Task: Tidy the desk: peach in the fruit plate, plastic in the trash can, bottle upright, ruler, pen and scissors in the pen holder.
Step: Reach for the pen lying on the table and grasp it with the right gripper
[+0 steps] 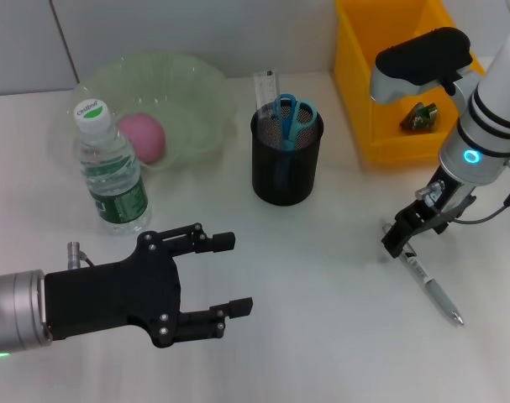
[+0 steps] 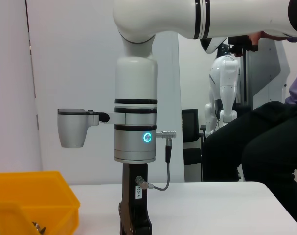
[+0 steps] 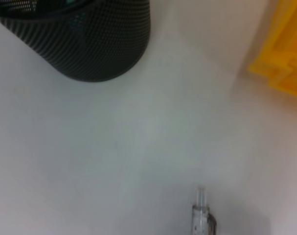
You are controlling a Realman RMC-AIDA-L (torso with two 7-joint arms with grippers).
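Right gripper (image 1: 400, 238), lower right of the head view, sits at the pen's (image 1: 431, 288) upper end on the table (image 1: 322, 336); finger state unclear. Left gripper (image 1: 229, 273), lower left, fingers apart. Scissors (image 1: 293, 116) stand in the pen holder (image 1: 286, 168), centre.

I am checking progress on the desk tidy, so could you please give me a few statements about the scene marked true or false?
1. The clear plastic water bottle stands upright. True.
2. The pink peach lies on the bare table. False: it sits in the pale green fruit plate.
3. The blue-handled scissors are in the black mesh pen holder. True.
4. The white pen is in the pen holder. False: it lies on the table, with the right gripper at its end.
5. The left gripper holds the bottle. False: it is open and empty.
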